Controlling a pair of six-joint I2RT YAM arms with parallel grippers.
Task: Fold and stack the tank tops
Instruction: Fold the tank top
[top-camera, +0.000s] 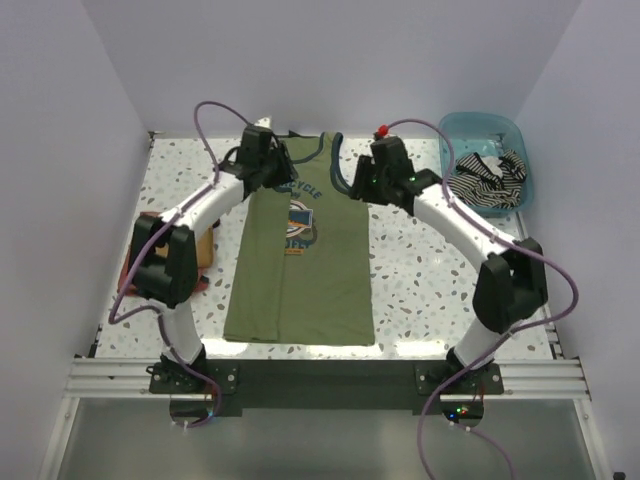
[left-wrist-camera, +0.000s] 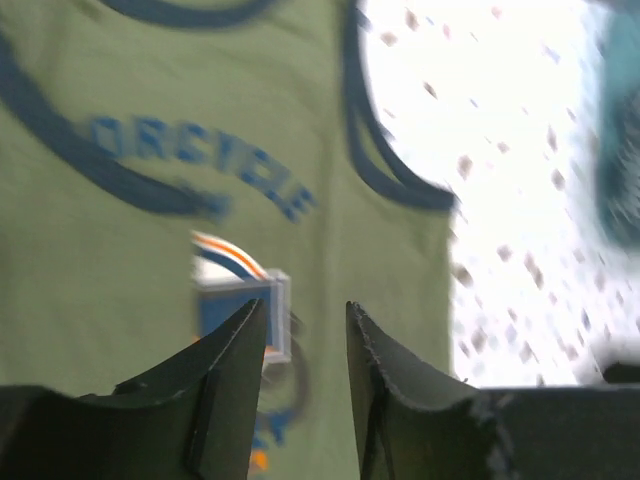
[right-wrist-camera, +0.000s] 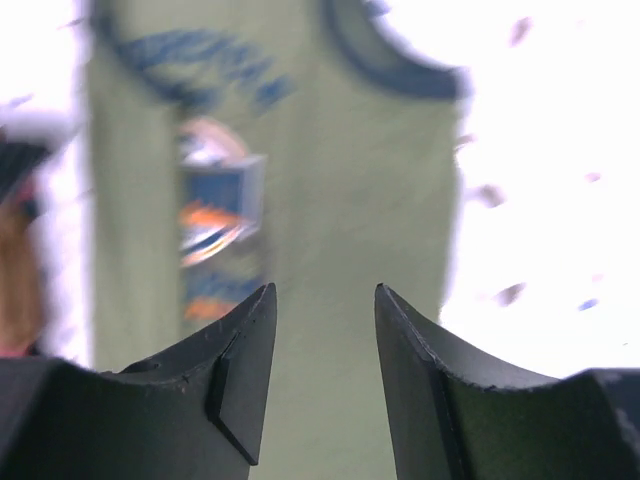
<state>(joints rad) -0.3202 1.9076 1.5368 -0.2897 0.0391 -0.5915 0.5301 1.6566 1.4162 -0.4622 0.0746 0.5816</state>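
Note:
The olive-green tank top lies flat, print side up, in the middle of the table, its hem toward the arms. My left gripper hovers over its far left shoulder strap. My right gripper hovers over the far right armhole. In the left wrist view the left gripper is open above the green fabric, with nothing between its fingers. The right gripper is also open and empty over the shirt. The striped tank top lies crumpled in a basin.
A teal plastic basin stands at the back right corner. A brown and red object lies at the left, partly under my left arm. White walls close in the speckled table on three sides.

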